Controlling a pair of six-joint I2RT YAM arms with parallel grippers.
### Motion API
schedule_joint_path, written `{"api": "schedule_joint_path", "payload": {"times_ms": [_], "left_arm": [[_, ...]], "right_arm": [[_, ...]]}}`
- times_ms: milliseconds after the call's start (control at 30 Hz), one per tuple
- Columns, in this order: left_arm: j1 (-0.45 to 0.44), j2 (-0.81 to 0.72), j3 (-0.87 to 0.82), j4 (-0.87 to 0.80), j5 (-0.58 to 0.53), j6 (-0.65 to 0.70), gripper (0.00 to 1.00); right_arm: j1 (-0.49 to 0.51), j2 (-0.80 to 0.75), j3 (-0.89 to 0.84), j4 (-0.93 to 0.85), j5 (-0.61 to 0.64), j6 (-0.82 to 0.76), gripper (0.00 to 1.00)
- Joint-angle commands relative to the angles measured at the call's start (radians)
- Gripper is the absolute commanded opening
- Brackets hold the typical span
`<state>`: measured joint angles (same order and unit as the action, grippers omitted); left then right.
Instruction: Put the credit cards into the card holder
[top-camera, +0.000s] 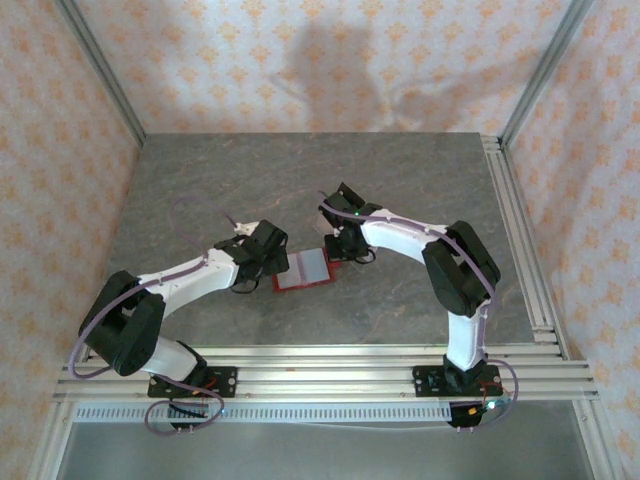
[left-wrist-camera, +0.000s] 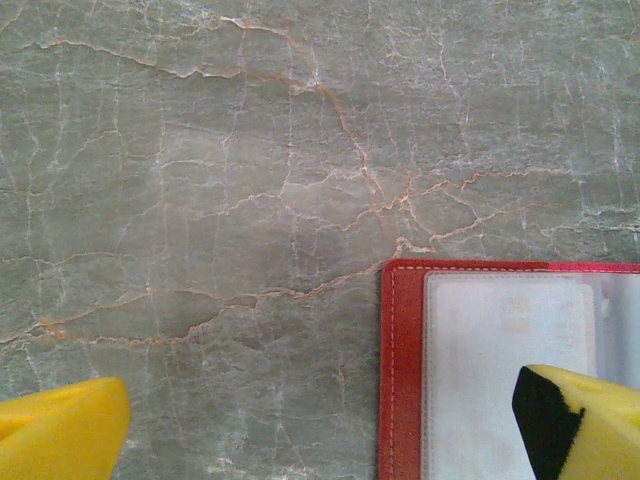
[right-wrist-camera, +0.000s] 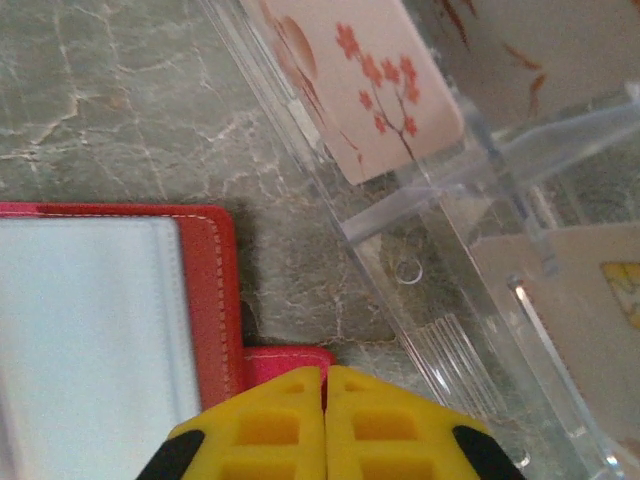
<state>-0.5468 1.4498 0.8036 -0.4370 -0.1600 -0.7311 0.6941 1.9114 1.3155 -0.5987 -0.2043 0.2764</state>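
While the left claw (left-wrist-camera: 320, 432) gapes wide, the right claw (right-wrist-camera: 326, 420) sits closed at the card holder (right-wrist-camera: 212, 300).

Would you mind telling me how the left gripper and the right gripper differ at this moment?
The left gripper is wide open; the right gripper is shut. The left straddles an edge of the card holder, one finger over bare table; the right's tips meet at its snap tab. Both have yellow fingers.

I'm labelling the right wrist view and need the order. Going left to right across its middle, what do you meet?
card holder → marble table → clear plastic rack
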Motion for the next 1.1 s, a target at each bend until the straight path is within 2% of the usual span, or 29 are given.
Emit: {"api": "schedule_joint_path", "payload": {"times_ms": [0,567,600,667,700,900,1067], "left_arm": [[0.012,0.011,0.017,0.009,-0.003,0.022,1.00],[0.011,0.018,0.017,0.017,0.011,0.024,1.00],[0.011,0.018,0.018,0.016,0.013,0.025,1.00],[0.012,0.018,0.017,0.018,0.015,0.027,1.00],[0.011,0.018,0.019,0.017,0.016,0.027,1.00],[0.012,0.010,0.020,0.013,0.012,0.038,1.00],[0.012,0.002,0.027,-0.010,-0.028,0.043,1.00]], "right_arm": [[0.012,-0.058,-0.032,-0.029,0.033,0.009,0.03],[0.022,-0.161,-0.145,-0.032,0.055,0.048,0.03],[0.022,-0.159,-0.145,-0.033,0.049,0.046,0.06],[0.022,-0.164,-0.142,-0.036,0.034,0.046,0.28],[0.022,-0.170,-0.134,-0.037,0.025,0.046,0.31],[-0.012,-0.217,0.001,-0.078,-0.049,0.021,0.35],[-0.045,-0.118,0.203,-0.167,-0.048,-0.073,0.37]]}}
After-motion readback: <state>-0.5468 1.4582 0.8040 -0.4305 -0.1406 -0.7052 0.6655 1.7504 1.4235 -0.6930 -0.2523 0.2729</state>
